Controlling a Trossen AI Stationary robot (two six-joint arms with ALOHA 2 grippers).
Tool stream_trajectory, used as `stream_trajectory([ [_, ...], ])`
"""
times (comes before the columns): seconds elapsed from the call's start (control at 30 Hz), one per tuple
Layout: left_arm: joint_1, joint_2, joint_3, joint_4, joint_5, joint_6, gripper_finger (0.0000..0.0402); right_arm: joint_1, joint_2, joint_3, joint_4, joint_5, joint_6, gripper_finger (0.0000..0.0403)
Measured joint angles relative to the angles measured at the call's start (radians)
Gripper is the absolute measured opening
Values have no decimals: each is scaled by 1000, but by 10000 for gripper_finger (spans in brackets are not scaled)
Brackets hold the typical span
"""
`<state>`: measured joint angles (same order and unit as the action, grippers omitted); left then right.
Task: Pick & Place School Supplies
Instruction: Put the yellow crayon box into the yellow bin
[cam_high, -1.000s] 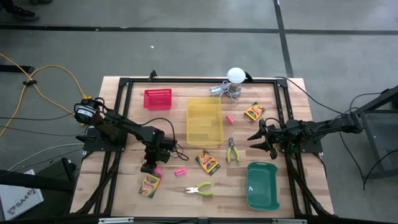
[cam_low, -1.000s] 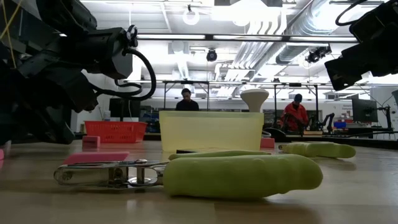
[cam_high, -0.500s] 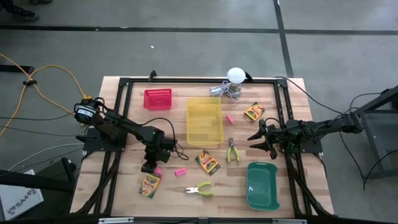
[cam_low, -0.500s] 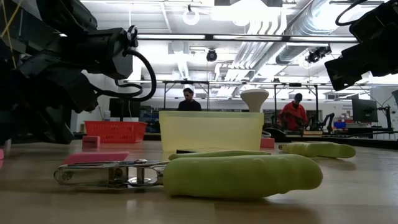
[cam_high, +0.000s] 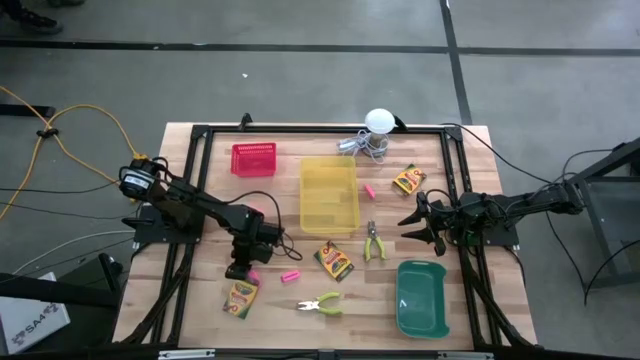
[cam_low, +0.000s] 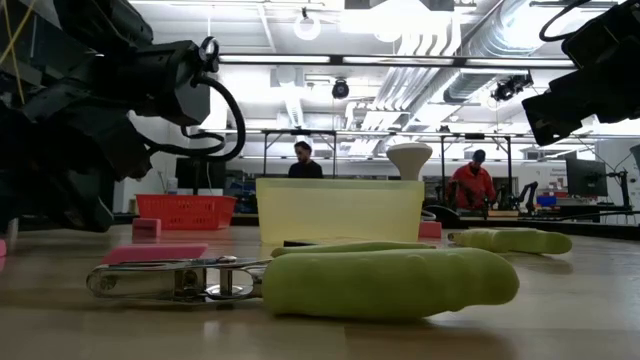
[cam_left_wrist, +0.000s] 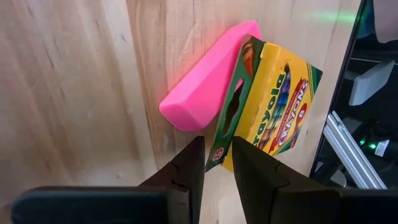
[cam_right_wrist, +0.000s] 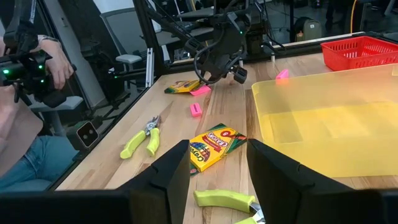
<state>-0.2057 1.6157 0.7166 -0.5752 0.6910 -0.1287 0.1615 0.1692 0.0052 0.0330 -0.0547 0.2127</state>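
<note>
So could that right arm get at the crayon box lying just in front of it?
Probably yes: the right gripper hangs open and empty, and only the pliers lie between it and the crayon box.

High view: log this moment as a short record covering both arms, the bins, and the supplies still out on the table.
left gripper: low at the table's left front, over a crayon box lying against a pink eraser
right gripper: open, empty, at the table's right side
bins: red basket, yellow bin, green bin; nothing seen inside
other crayon boxes: middle one, far right one
pliers: two, loose
</note>
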Motion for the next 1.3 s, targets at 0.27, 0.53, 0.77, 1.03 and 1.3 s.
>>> stream_trajectory([
  [0.27, 0, 0, 0, 0, -12, 4, 68, 0, 0, 0, 0, 0, 0, 149],
  [0.53, 0, 0, 0, 0, -11, 2, 6, 0, 0, 0, 0, 0, 0, 149],
  [0.77, 0, 0, 0, 0, -11, 1, 2, 0, 0, 0, 0, 0, 0, 149],
  [1.03, 0, 0, 0, 0, -5, 0, 2, 0, 0, 0, 0, 0, 0, 149],
  [1.3, 0, 1, 0, 0, 16, 9, 1, 0, 0, 0, 0, 0, 0, 149],
])
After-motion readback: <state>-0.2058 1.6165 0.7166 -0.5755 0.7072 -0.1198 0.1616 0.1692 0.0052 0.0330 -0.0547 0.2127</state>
